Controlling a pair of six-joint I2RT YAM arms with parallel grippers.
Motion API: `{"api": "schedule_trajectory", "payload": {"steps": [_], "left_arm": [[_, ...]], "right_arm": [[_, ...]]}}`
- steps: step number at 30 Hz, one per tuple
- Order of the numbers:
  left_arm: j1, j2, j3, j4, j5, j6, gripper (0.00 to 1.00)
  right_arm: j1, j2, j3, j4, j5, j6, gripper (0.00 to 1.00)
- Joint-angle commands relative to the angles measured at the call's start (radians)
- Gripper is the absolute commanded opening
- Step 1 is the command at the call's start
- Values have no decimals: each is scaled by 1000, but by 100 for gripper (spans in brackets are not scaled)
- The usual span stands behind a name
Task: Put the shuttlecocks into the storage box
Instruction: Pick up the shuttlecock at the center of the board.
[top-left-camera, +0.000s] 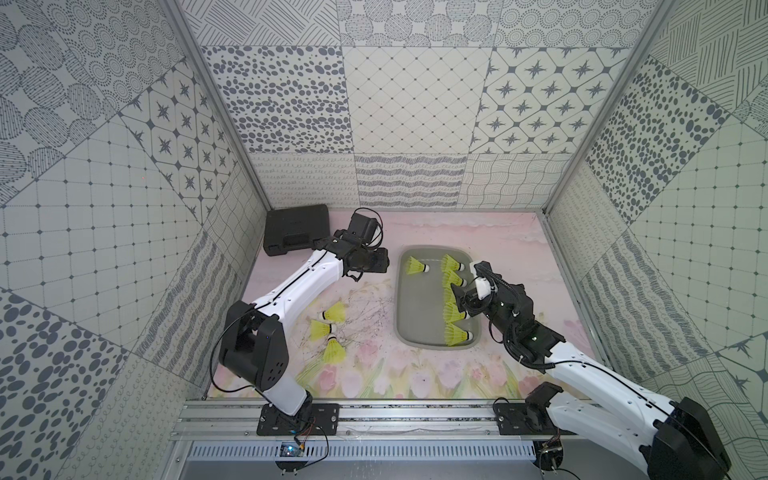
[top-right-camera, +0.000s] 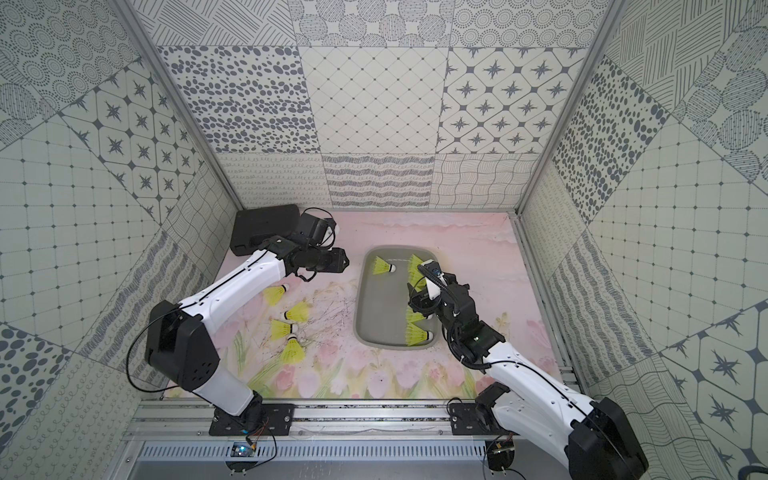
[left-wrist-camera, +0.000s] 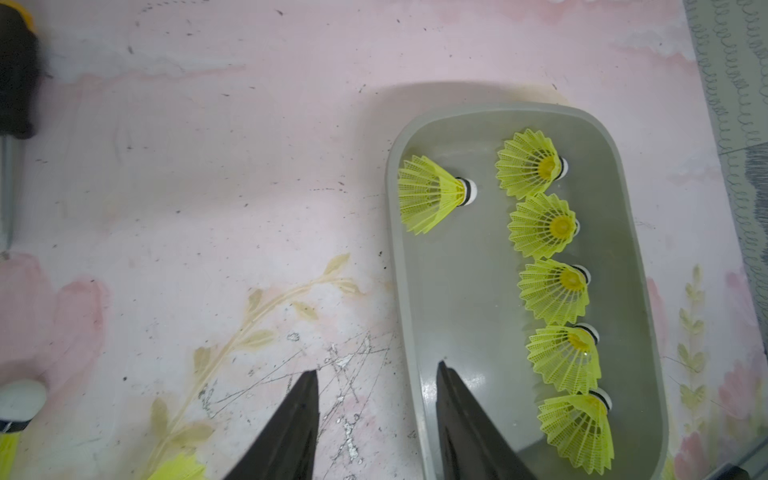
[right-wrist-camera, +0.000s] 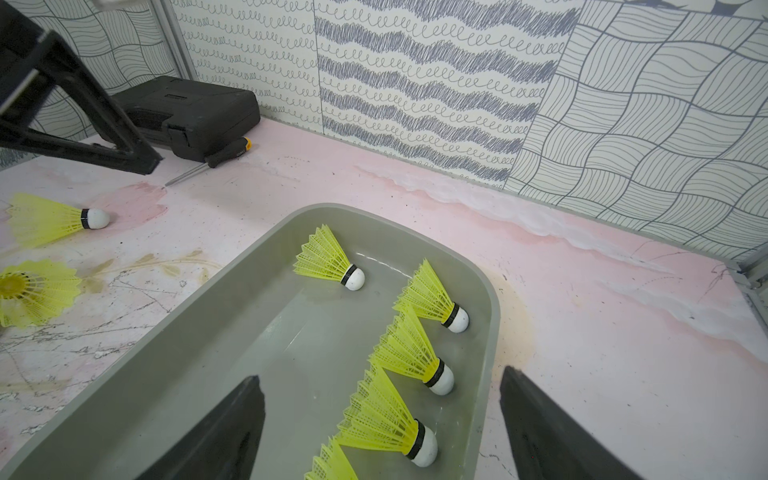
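Shuttlecocks (left-wrist-camera: 542, 226) are seen in two groups. Six are lying inside the storage box (left-wrist-camera: 405, 299): five are lined up along one long wall, each skirt touching its neighbour, and one (left-wrist-camera: 432, 193) is set apart near the opposite wall at the far end. Four more (top-right-camera: 296, 312) are lying on the floral mat (top-right-camera: 478, 249), clustered beside the left arm and apart from the box. The left gripper (left-wrist-camera: 376, 415) is held above the box's long wall on the mat side, with its jaws parted and nothing between them; one finger is seen over the mat, the other over the box floor. The right gripper (right-wrist-camera: 381, 374) is held over the row of five with its jaws spread wide, and nothing is gripped: the shuttlecocks below rest on the box floor. A black case (top-left-camera: 296, 228) is seen in the far left corner, and a screwdriver (right-wrist-camera: 226, 153) is laid just to the right of it
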Motion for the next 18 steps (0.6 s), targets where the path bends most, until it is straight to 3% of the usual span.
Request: {"api": "schedule_trajectory", "payload": {"steps": [1, 8, 18], "left_arm": [[3, -108, -99, -59, -260, -65, 51], [3, -225, -232, -111, -383, -140, 54], [3, -260, -341, -162, -437, -256, 56]], "right_arm": [[-5, 9, -4, 32, -10, 11, 92], [-7, 22, -4, 36, -13, 16, 92], [-10, 27, -8, 38, -8, 11, 92]]}}
